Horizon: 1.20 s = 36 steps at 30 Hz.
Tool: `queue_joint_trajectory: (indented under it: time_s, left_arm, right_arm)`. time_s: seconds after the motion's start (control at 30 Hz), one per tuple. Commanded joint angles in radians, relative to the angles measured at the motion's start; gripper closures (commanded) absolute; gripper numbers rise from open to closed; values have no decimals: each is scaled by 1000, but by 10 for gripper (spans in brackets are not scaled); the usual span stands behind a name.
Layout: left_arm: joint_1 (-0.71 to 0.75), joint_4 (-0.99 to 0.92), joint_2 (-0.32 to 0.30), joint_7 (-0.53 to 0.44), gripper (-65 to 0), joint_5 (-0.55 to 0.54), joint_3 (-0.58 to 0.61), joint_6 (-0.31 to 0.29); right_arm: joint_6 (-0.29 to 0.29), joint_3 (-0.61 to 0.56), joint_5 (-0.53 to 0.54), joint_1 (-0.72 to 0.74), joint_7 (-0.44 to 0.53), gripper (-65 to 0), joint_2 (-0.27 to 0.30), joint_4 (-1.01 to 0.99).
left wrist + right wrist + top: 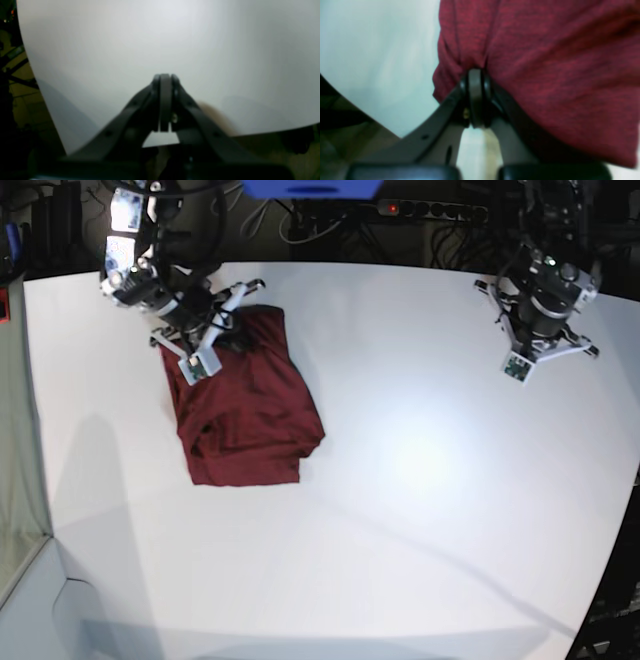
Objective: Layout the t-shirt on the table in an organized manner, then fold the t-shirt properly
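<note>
Shirt (245,405): dark red, heathered knit, plain, lying on the white table (420,480) toward the left of the base view, well away from the near edge. Bunched into a rough, folded-over rectangle rather than spread out; sleeves and collar not to be told apart. Lower edge fairly straight, right side bulging outward, a few dark creases across the middle. Far end flat and about as wide as the near end.

Right gripper (222,332) at that far end, jaws shut and empty, raised above the shirt. In the right wrist view, cloth (545,62) lying beyond the closed tips (475,75) with a few loose creases, then spreading loose and wide to the right, with a soft rolled hem at the lower right. Bare table (375,55) to the left of the fabric. Picture blurred, so fine weave only faintly seen.

Left gripper (540,330) far across the table, at the right of the base view, well apart from the shirt. In the left wrist view, jaws pressed fully together (164,82), nothing between them, only plain white table (125,45) beyond.
</note>
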Motion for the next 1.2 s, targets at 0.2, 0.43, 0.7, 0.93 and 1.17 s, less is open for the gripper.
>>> queue_joint_trajectory:
  time_s: [0.2, 0.43, 0.7, 0.93, 1.17]
  left_arm:
    - [38, 49, -9, -16, -2, -1, -6, 6]
    - [120, 54, 52, -14, -2, 6, -8, -151]
    - [257, 49, 182, -14, -2, 2, 12, -151]
    - [381, 35, 193, -16, -2, 8, 103, -151]
    - [352, -230, 199, -126, -1, 9, 101, -151]
  right_arm:
    - [3, 74, 25, -16, 17, 0, 22, 232]
    - [3, 219, 25, -91, 8, 0, 22, 254]
    - [3, 359, 25, -235, 14, 0, 22, 255]
    - [3, 531, 25, -357, 14, 0, 6, 247]
    - [3, 591, 20, -406, 40, 0, -1, 148]
